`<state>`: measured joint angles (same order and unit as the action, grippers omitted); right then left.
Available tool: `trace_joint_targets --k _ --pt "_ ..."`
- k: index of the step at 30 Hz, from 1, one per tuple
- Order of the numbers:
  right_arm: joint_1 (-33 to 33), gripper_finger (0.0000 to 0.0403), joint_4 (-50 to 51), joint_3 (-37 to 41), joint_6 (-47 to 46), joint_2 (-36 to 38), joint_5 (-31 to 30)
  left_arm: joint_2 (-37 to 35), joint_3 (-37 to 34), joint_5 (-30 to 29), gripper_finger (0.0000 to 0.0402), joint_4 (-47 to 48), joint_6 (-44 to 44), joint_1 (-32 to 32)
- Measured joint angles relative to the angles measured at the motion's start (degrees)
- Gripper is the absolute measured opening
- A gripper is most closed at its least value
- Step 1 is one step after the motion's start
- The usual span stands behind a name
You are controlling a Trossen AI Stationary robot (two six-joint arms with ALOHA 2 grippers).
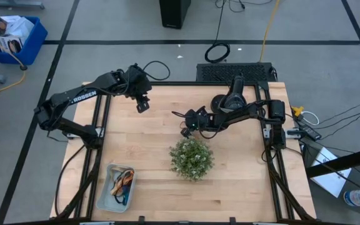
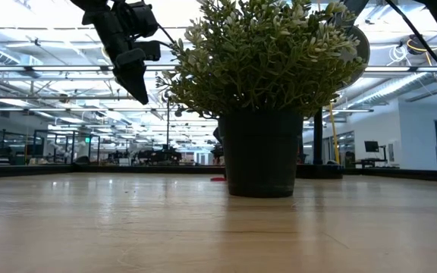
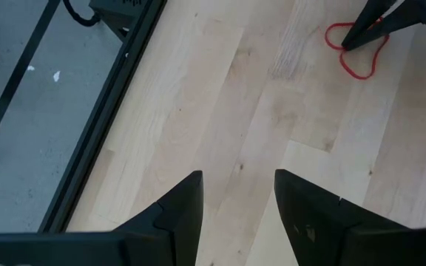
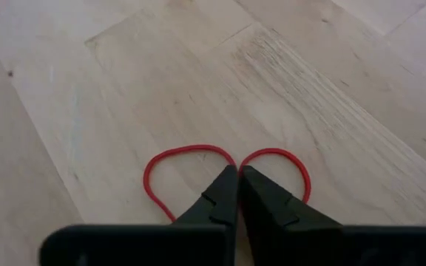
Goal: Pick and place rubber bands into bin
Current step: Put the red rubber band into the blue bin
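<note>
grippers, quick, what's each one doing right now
left gripper: open, empty, above bare table.
right gripper: shut on the red rubber band, at the table surface.

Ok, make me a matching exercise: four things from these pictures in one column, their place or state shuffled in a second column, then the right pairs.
Things:
1. red rubber band
2. left gripper
3. plant
4. bin

Places or states:
A. open, above bare wood near the table's far left edge
B. near front left corner, with bands inside
C. flat on the wood, pinched by the right gripper
D. potted, upright mid-table

Pairs: 1-C, 2-A, 3-D, 4-B
</note>
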<state>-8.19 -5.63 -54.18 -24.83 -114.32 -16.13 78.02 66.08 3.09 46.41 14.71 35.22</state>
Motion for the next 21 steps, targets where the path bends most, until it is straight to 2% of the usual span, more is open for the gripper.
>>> trace_joint_targets --k 9,16,21 --pt "0.17 0.0002 -0.37 0.08 0.32 0.01 -0.87 0.00 0.00 0.00 0.0175 0.00 -0.11 0.00" --pt "1.81 0.0000 -3.22 0.43 5.68 4.65 -5.20 0.00 0.00 0.00 0.0175 -0.29 -0.19 0.00" --pt "2.97 0.0000 -1.20 0.45 7.71 8.12 -6.76 0.00 0.00 -0.05 0.0175 -1.45 -0.19 -0.07"
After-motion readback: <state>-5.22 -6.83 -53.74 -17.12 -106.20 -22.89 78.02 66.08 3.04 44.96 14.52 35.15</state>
